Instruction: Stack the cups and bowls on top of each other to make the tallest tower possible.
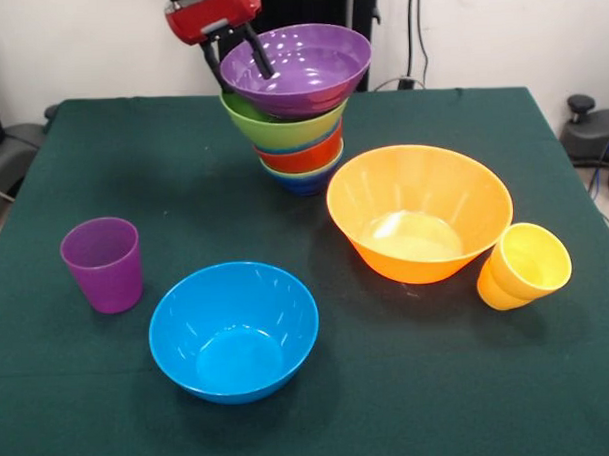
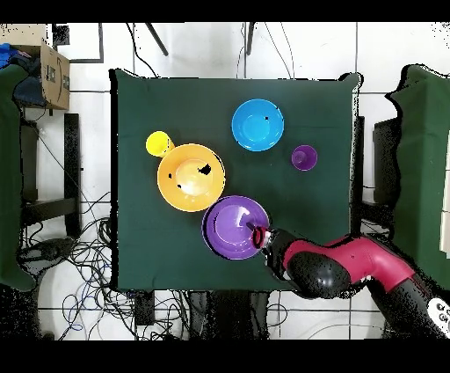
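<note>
Two cups and several bowls sit on the green table (image 1: 81,416). The cups are a purple cup (image 1: 104,263), upright and straight-sided near one edge, and a yellow cup (image 1: 524,266) with a stepped lower half, tilted and leaning just beside the large orange bowl (image 1: 419,212). That orange bowl and a large blue bowl (image 1: 234,331) stand alone and upright, apart from each other, both empty.

The remaining bowls form the tower (image 1: 295,108) at the far side of the table in the front view. Its visible layers, from the top down, are a wide shallow purple bowl (image 1: 297,68), a green bowl (image 1: 281,131), a red-orange bowl (image 1: 307,156), a thin rim of another green one below that, and a dark blue bowl (image 1: 305,182) at the base. A sliver of light blue shows between the upper green and the red-orange; the count of nested bowls cannot be told for certain. The pile leans, with the wider bowls overhanging the small base, and the purple bowl is tipped so its inside faces the front camera. From overhead only the purple bowl's round top shows, touching the orange bowl's rim.

The gripper (image 1: 236,56) straddles the purple bowl's rim, one dark finger (image 1: 258,51) inside the bowl and the other outside, not closed on the rim.
</note>
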### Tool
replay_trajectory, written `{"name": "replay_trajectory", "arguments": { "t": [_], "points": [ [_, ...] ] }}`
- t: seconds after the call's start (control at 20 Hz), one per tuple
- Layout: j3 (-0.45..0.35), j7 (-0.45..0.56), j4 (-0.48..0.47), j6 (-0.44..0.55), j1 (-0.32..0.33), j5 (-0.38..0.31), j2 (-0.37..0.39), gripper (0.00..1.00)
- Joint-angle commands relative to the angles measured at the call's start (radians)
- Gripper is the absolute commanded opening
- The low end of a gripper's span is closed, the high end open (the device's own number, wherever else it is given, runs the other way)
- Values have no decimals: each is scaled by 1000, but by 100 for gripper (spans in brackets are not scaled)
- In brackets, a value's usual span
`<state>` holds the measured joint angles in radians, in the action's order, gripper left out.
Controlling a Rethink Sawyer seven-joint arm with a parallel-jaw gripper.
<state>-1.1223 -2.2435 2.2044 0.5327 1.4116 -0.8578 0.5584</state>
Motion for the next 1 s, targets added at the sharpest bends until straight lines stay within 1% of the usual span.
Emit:
{"name": "replay_trajectory", "arguments": {
  "t": [0.05,0.2,0.45,0.7,0.9,1.0],
  "points": [
    [-17,110,-20,28,-75,26,97,100],
    [-20,94,-6,23,-88,46,128,100],
    [-7,93,-3,11,-107,61,147,100],
    [25,77,4,-21,-125,41,139,100],
    [24,76,7,-21,-131,51,146,100],
    [14,82,6,-11,-131,67,149,100]
  ]
}}
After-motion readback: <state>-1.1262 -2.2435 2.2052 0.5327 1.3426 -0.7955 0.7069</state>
